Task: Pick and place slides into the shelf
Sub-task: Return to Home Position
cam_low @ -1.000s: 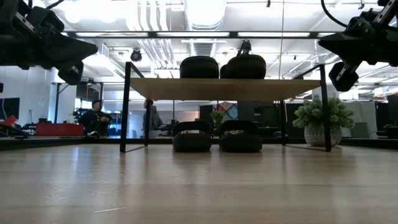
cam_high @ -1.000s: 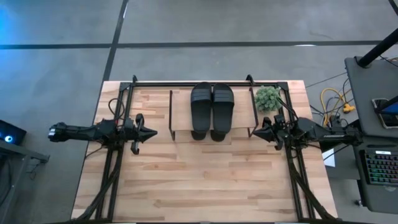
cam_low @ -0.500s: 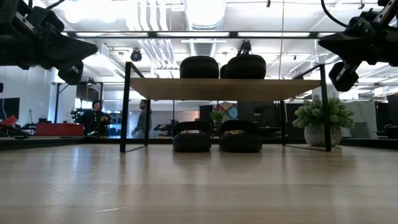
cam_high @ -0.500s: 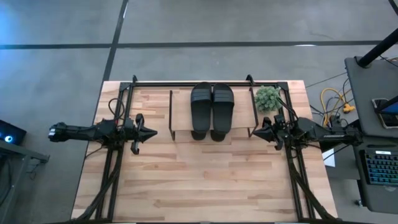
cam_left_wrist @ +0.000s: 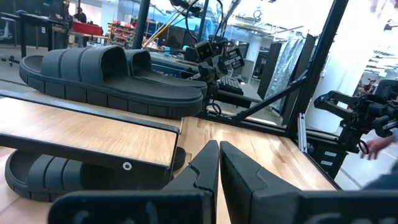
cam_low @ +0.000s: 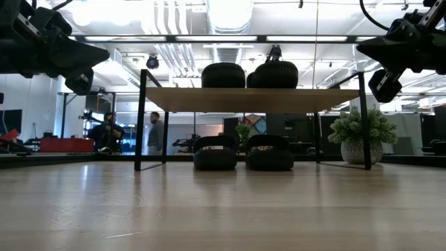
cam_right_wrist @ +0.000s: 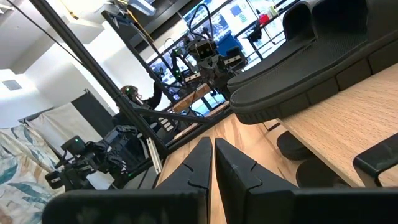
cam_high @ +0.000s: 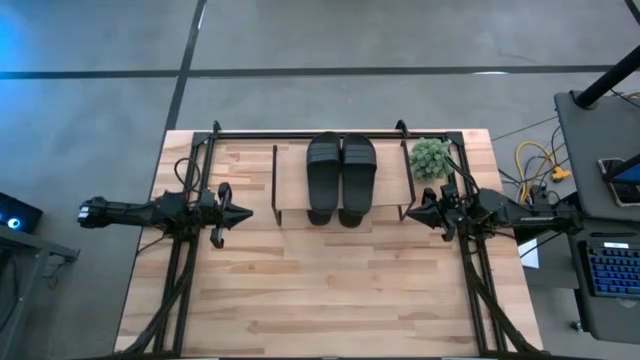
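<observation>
Both arms are out wide and level, with the shelf (cam_high: 290,180) dead between them. The left gripper (cam_high: 246,212) is clenched on nothing, its tips aimed at the shelf's end across a clear strip of table (cam_high: 320,290). The right gripper (cam_high: 409,213) is pinched empty too, but its tips sit just beside the shelf's wire leg, much tighter than on the other side. The job looks done: the top slides (cam_high: 341,170) lie side by side on the board, ahead of both sets of tips and roughly level with them by the wrist views, and the lower slides (cam_low: 242,155) are tucked underneath, below the tips. So the danger now, I'd say, is all in the retreat. If the right gripper swings or dips before it backs off, it could clip that leg, and a rack this light would likely jolt and send the top slides skidding off the board. The lower slides poke a little past the board's front edge, so a low sweep across there could drag one out. The plant (cam_high: 431,157) stands just beside the right gripper's wrist, and a wide turn might topple it. The left side looks the safer exit
</observation>
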Motion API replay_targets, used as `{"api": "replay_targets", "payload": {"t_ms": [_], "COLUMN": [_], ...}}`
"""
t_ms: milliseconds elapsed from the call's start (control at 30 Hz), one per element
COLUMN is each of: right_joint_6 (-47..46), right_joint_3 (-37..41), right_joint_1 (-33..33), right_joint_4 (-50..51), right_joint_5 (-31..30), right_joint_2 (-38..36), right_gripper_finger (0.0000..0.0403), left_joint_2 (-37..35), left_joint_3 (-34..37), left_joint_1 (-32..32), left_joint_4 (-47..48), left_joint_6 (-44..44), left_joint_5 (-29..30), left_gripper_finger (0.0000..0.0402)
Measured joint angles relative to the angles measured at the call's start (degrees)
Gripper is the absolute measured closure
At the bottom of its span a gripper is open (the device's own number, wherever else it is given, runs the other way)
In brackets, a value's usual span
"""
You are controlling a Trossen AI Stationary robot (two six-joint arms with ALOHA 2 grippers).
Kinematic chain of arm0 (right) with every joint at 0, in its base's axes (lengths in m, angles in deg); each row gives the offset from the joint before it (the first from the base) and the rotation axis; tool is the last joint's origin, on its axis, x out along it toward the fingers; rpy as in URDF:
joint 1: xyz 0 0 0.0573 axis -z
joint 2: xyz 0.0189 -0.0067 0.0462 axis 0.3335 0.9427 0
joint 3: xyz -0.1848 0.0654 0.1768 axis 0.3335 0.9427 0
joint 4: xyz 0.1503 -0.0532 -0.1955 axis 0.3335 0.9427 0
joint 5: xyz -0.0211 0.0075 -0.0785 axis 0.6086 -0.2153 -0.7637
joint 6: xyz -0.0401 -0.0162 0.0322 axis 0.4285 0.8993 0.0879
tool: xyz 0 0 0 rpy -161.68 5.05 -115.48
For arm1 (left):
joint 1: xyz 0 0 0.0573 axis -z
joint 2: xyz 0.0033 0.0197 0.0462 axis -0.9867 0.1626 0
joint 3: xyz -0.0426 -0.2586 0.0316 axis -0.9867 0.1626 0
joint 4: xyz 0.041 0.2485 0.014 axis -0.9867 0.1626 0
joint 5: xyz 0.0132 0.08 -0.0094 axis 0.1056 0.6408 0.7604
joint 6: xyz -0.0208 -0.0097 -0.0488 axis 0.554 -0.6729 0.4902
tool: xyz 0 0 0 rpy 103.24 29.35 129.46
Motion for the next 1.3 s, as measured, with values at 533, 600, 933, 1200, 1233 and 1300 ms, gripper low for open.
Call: {"api": "replay_targets", "payload": {"t_ms": [533, 600, 933, 1200, 1233, 1300], "right_joint_6": [0.0, 0.0, 0.0, 0.0, 0.0, 0.0], "right_joint_3": [0.0, 0.0, 0.0, 0.0, 0.0, 0.0], "right_joint_1": [0.0, 0.0, -4.7, -9.7, -9.7, -9.7], "right_joint_4": [-0.1, -0.1, -0.1, -0.2, -0.2, -0.2], "right_joint_5": [0.0, 0.0, -0.9, -1.5, -1.5, -1.5], "right_joint_2": [0.1, 0.2, 0.3, 0.4, 0.4, 0.4], "right_gripper_finger": [0.0390, 0.0390, 0.0390, 0.0390, 0.0390, 0.0390], "left_joint_2": [-0.1, 0.0, 0.0, 0.0, 0.0, 0.0], "left_joint_3": [0.0, 0.0, 0.0, 0.0, 0.0, 0.0], "left_joint_1": [0.0, 0.0, 0.0, 0.0, 0.0, 0.0], "left_joint_4": [0.0, 0.0, 0.0, 0.0, 0.0, 0.0], "left_joint_6": [0.0, 0.0, 0.0, 0.0, 0.0, 0.0], "left_joint_5": [0.0, 0.0, 0.0, 0.0, 0.0, 0.0], "left_gripper_finger": [0.0401, 0.0401, 0.0401, 0.0401, 0.0401, 0.0401]}}
